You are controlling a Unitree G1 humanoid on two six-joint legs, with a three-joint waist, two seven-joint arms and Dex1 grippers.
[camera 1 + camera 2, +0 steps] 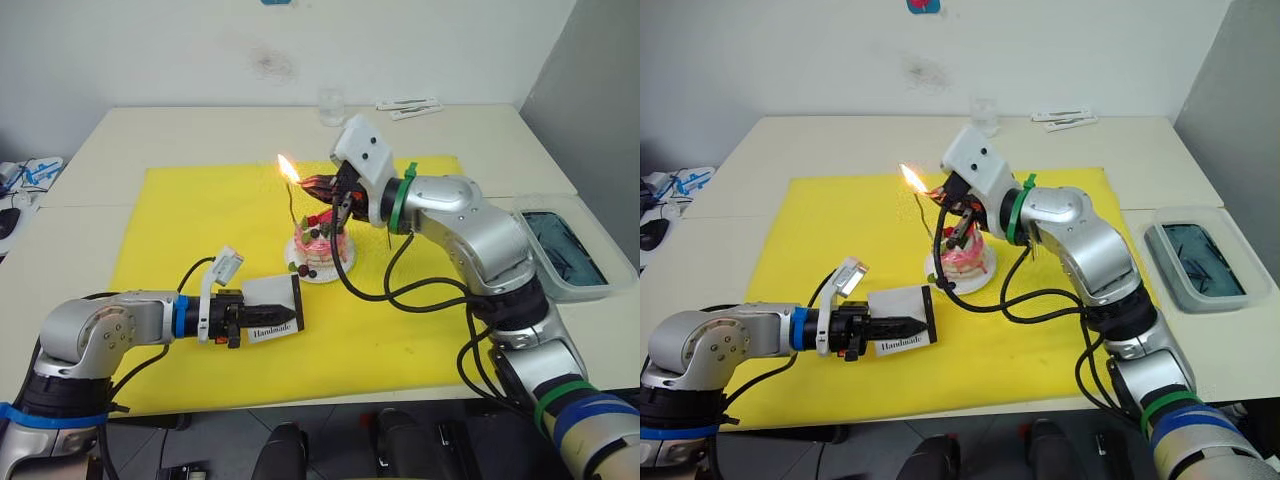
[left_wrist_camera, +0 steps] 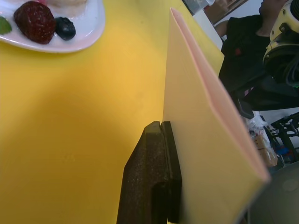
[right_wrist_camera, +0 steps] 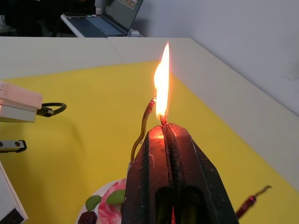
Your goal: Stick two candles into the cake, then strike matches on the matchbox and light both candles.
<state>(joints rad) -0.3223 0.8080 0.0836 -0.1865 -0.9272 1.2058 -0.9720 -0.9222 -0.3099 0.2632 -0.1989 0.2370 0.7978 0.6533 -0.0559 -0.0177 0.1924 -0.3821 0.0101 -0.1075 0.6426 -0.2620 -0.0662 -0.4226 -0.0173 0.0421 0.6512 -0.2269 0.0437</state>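
Observation:
The pink-and-white cake (image 1: 322, 247) stands on its white plate (image 1: 343, 268) in the middle of the yellow mat (image 1: 190, 230). A thin wavy candle (image 3: 141, 133) rises from the cake. My right gripper (image 3: 164, 127) is shut on a short match (image 3: 163, 120) whose flame (image 1: 288, 168) burns right beside that candle's tip. Another candle (image 3: 252, 200) shows low beside the gripper. Left of the cake and nearer to me, my left gripper (image 1: 238, 325) is shut on the white matchbox (image 1: 272, 316), held on edge just above the mat.
A clear tray (image 1: 565, 245) with dark contents sits at the table's right edge. A glass (image 1: 331, 105) and white packets (image 1: 410, 105) lie at the far side. A strawberry (image 2: 35, 21) and a dark berry (image 2: 65, 28) rest on the plate's rim.

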